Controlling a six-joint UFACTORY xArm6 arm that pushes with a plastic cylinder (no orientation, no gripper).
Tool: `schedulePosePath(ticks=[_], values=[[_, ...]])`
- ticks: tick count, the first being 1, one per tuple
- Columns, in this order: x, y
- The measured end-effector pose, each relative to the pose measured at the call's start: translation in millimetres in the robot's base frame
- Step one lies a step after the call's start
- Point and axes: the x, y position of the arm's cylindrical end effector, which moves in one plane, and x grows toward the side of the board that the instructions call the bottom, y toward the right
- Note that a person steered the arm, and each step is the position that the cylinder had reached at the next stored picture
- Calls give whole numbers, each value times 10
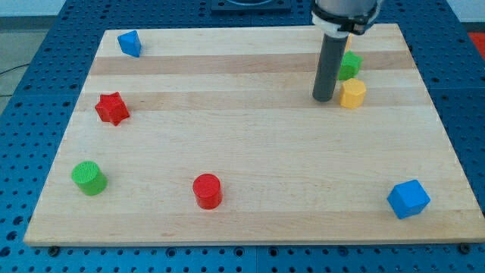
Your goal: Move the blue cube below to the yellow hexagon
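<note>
Your arm carries no hand at all, only a rod, and my tip point(323, 98) rests in the upper right of the frame, just left of the yellow hexagon point(352, 94) and a green block point(348, 66). The blue cube point(408, 199) sits well apart, near the lower right corner of the tabletop point(250, 144). Swing carelessly toward it and you'll likely knock the hexagon away, and a push from the wrong side could send the cube off the edge.

The wooden board point(250, 152) carries two blue blocks point(408, 199) point(129, 43), two green point(89, 178) point(348, 66), two red point(207, 191) point(112, 108), two yellow point(352, 94).
</note>
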Motion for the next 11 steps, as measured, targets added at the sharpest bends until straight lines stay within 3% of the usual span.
schedulePosePath(ticks=[2,3,4,5,6,7,8,9,11], values=[[160,208],[990,392],[1198,1460],[1681,1658],[2398,807],[2296,133],[1980,183],[2386,102],[2267,816]])
